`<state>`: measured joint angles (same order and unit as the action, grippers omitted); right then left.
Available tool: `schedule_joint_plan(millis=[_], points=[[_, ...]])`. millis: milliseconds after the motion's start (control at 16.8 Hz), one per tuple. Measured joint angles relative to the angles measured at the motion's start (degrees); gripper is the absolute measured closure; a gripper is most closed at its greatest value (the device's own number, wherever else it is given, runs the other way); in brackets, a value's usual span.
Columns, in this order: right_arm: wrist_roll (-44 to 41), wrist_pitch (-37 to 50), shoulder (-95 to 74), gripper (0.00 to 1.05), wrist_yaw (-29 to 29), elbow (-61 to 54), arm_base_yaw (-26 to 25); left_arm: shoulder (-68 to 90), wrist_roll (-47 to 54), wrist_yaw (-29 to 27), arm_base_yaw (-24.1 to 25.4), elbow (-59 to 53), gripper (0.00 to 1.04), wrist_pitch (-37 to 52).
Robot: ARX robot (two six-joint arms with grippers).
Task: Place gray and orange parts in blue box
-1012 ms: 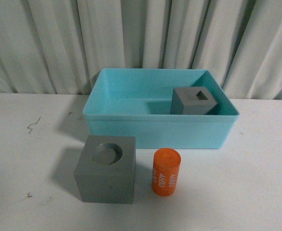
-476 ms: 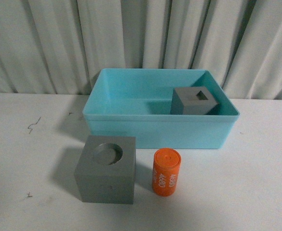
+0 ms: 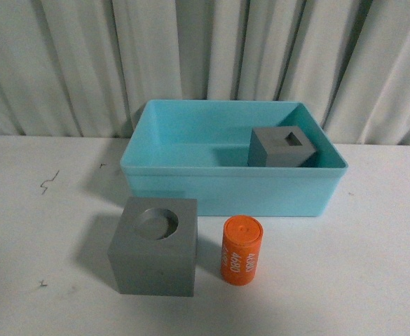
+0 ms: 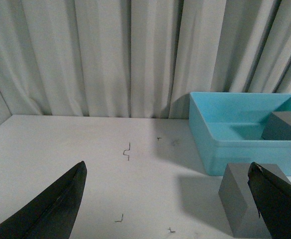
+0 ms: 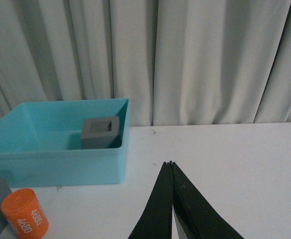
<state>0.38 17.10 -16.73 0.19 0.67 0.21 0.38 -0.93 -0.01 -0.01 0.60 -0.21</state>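
A gray cube with a square hole (image 3: 283, 147) sits inside the blue box (image 3: 233, 185), by its right wall. The gray cube with a round hole (image 3: 154, 245) and the orange can (image 3: 241, 250) stand on the table (image 3: 373, 273) just in front of the box, side by side, not touching. The left fingers (image 4: 55, 206) are spread wide and hold nothing. The right fingers (image 5: 159, 211) are pressed together, empty. Two parts are left. Next, an arm likely must reach for one; the right fingers would need to open first.
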Motion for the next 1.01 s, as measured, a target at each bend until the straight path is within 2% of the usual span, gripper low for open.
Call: schedule_joint_plan(millis=[417, 476, 714, 774, 952, 1012], points=[[0.00, -7.30, 7.17, 1.03, -0.02, 0.00, -0.02, 0.00, -0.02, 0.00, 0.00, 0.00, 0.07, 0.02], [0.00, -15.91, 12.46, 1.03, -0.11, 0.02, -0.02, 0.00, -0.02, 0.00, 0.00, 0.00, 0.07, 0.02], [-0.02, -17.22, 16.57, 1.03, -0.04, 0.02, -0.22, 0.00, -0.02, -0.04, 0.00, 0.00, 0.07, 0.00], [-0.04, -17.29, 16.57, 0.95, -0.07, 0.02, -0.22, 0.00, 0.00, -0.02, 0.00, 0.00, 0.07, 0.02], [-0.04, -17.29, 16.57, 0.60, -0.07, 0.02, -0.22, 0.00, -0.02, 0.00, 0.00, 0.00, 0.07, 0.02], [0.00, -17.29, 16.57, 0.20, 0.00, 0.02, -0.22, 14.12, -6.05, -8.81, -5.09, 8.83, 0.07, -18.32]])
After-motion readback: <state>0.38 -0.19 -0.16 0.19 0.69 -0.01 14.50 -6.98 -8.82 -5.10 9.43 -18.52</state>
